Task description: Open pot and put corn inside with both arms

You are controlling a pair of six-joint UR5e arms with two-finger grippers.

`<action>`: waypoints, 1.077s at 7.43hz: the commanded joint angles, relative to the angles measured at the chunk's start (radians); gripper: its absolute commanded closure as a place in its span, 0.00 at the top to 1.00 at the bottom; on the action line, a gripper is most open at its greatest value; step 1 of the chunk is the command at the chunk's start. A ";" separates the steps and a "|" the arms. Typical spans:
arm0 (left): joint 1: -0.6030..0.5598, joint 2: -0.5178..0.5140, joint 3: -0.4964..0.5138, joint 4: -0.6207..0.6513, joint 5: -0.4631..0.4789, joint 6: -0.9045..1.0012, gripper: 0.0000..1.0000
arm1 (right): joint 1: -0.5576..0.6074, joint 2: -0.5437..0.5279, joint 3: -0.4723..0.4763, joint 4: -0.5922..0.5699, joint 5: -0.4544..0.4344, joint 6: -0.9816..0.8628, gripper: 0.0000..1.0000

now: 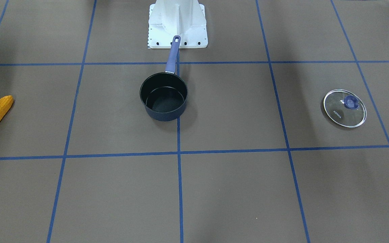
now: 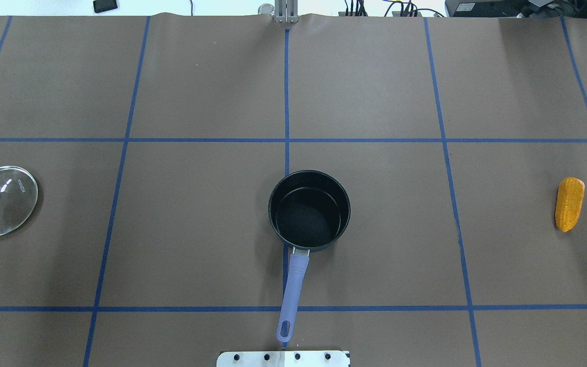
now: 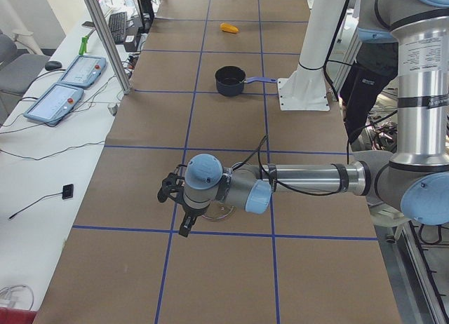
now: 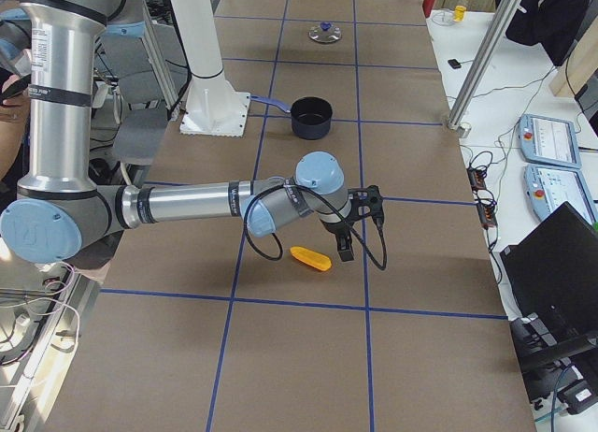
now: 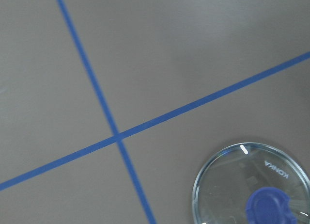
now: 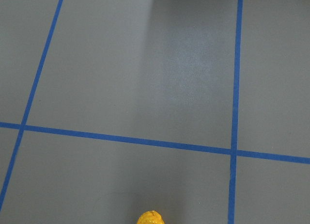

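Nearest the right-side camera, the right arm (image 4: 187, 203) is holding high, its right gripper (image 4: 344, 250) hanging well above the corn (image 4: 310, 259), seemingly not touching it. Its jaws are parted, and so are those of the left gripper (image 3: 175, 206) near the glass lid (image 1: 344, 108). The pot (image 1: 164, 114) is sitting uncovered mid-table, well apart from both. The corn is looking light, stiff and bumpy, so a pinch across its thick middle is probably going to hold best.

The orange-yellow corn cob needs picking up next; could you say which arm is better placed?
Right: the right gripper hangs high near the orange-yellow corn cob, while the left gripper is far away, by the round glass lid.
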State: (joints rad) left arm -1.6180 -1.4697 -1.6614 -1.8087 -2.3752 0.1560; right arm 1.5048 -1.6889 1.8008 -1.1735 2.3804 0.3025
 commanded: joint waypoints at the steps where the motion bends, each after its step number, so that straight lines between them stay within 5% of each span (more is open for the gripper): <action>1: -0.036 0.003 -0.056 0.250 0.131 0.085 0.98 | 0.000 -0.003 0.000 0.000 0.000 0.001 1.00; 3: -0.036 0.006 -0.072 0.244 0.029 0.006 0.98 | -0.021 -0.008 0.000 0.000 -0.009 0.059 1.00; 5: -0.034 0.017 -0.129 0.244 0.013 -0.066 0.98 | -0.142 -0.008 0.031 0.003 -0.137 0.266 1.00; 8: -0.033 0.008 -0.141 0.244 0.010 -0.067 0.98 | -0.386 -0.112 0.018 0.275 -0.388 0.646 1.00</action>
State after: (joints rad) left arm -1.6518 -1.4558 -1.7978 -1.5658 -2.3634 0.0916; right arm 1.2285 -1.7582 1.8235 -1.0085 2.1033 0.7748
